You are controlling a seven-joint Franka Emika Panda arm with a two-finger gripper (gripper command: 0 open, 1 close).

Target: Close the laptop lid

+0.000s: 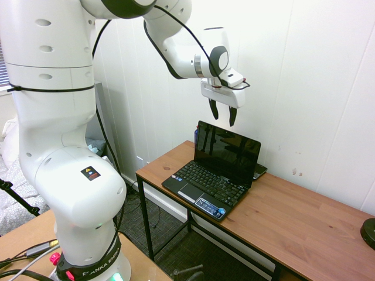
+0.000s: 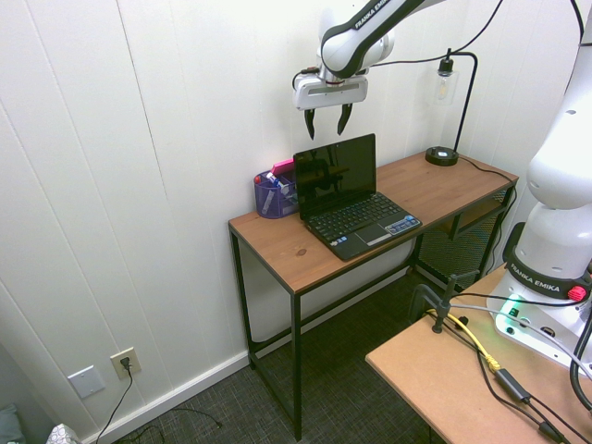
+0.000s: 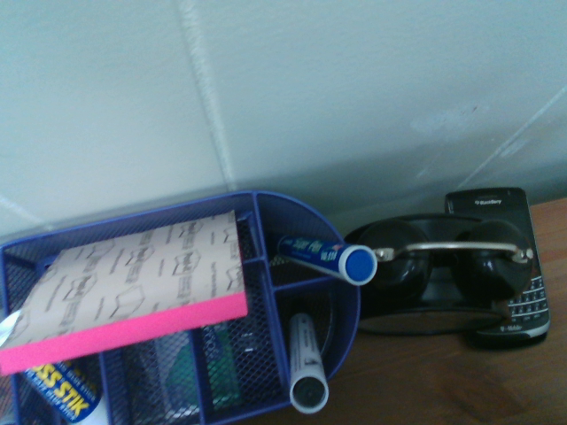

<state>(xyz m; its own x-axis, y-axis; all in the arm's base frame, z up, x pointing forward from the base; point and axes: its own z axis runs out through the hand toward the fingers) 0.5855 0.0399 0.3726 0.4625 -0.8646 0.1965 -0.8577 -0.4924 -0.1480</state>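
Narrow wooden desk [image 2: 305,254] on a black metal frame, set against the white panelled wall. Directly on the top:

- small black netbook [image 2: 356,217] near the middle, base flat on the wood, lid [image 2: 335,170] standing open and about upright, keyboard toward the front edge
- blue mesh desk organiser [image 2: 275,196] just beside the netbook, toward the wall end – holding a pink-edged pad [image 3: 124,297], markers, a glue stick [image 3: 62,385]
- dark sunglasses [image 3: 434,274] and a black BlackBerry phone [image 3: 514,301], partly under the sunglasses, next to the organiser in the wrist view
- black round lamp base [image 2: 441,156] at the far end, well apart from the netbook
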